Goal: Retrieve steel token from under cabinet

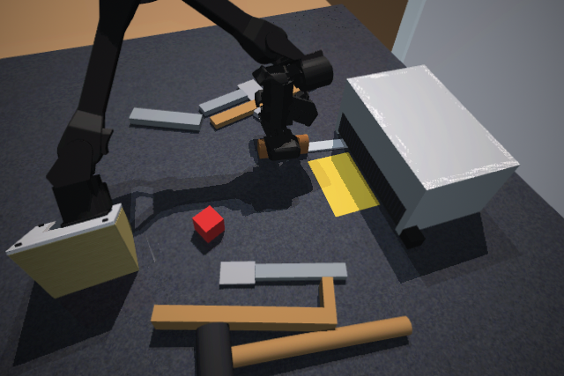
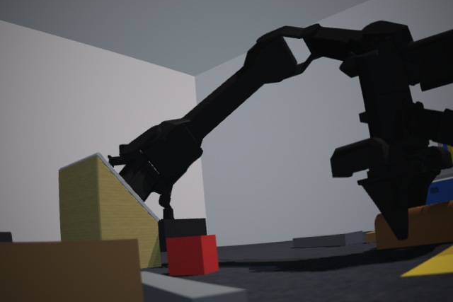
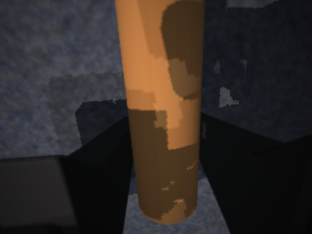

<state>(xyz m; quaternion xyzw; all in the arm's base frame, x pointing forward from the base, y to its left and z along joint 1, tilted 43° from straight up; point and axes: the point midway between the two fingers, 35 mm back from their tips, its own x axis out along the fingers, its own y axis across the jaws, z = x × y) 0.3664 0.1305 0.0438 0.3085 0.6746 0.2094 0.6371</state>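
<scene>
My gripper (image 1: 283, 150) (image 2: 402, 234) (image 3: 161, 123) is shut on the thick orange handle (image 1: 302, 144) (image 2: 435, 223) (image 3: 163, 63) of a tool, low over the table. A flat pale metal blade (image 1: 324, 145) runs from the handle towards the cabinet (image 1: 433, 130), and its far end passes in at the dark slotted front, where it is hidden. The marked yellow area (image 1: 339, 188) (image 2: 435, 264) lies in front of the cabinet, beside the blade, partly in shadow. The steel token cannot be made out in any view.
A red cube (image 1: 208, 224) (image 2: 192, 254) stands between the arm's base and the yellow area. A grey flat-ended bar (image 1: 300, 270), an orange L-shaped stick (image 1: 241, 315) and a black-headed mallet (image 1: 318, 340) lie at the front. Grey bars (image 1: 166, 119) and an orange stick (image 1: 233, 114) lie behind the gripper.
</scene>
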